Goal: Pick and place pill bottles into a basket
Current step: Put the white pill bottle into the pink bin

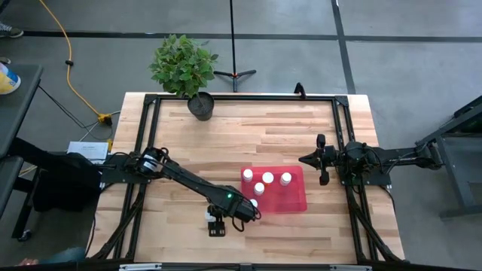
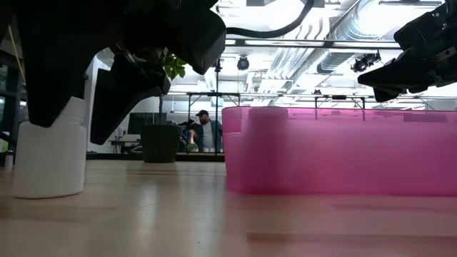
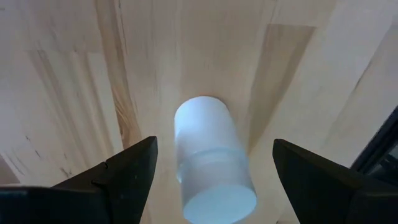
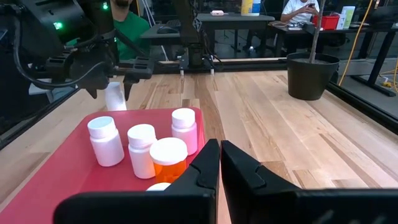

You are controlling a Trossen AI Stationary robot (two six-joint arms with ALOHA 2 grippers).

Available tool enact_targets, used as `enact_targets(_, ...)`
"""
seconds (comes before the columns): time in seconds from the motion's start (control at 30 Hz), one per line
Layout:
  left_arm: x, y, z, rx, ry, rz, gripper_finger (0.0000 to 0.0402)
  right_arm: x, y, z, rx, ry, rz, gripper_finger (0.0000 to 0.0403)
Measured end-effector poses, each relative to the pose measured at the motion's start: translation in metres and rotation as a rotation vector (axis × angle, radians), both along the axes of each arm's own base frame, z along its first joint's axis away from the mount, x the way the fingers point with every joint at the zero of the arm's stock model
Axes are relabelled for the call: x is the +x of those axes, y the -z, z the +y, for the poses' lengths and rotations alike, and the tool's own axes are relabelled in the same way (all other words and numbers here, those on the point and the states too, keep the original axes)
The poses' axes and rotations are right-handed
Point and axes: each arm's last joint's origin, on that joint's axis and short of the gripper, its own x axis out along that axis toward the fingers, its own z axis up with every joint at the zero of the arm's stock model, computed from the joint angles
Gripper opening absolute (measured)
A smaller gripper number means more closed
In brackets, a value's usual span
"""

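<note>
A white pill bottle [image 3: 211, 155] stands upright on its base on the wooden table, left of the basket. My left gripper [image 3: 214, 146] points down over it, open, with one finger on either side of the bottle [image 2: 50, 153] and apart from it. In the high view this gripper [image 1: 216, 224] is near the table's front edge. The basket, a red tray [image 1: 294, 197], lies on the table to the right and holds several white-capped bottles [image 4: 142, 149], all upright. My right gripper [image 4: 221, 165] waits shut at the table's right side [image 1: 305, 159], holding nothing.
A dark pot with a green plant [image 1: 201, 105] stands at the table's far edge. Black frame rails [image 1: 143, 150] run along the table's sides. The basket's wall [image 2: 343, 153] rises well to the right of the bottle. People sit in the room beyond the table.
</note>
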Motion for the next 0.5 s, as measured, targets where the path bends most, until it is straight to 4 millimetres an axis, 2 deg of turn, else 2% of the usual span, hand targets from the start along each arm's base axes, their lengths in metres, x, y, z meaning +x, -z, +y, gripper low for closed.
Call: enact_targets(0.5,-0.0003,0.0064,0.0019,0.07,0.013,0.016,0.0353,0.0,0.0,0.0,0.0,0.0,0.0,0.0007)
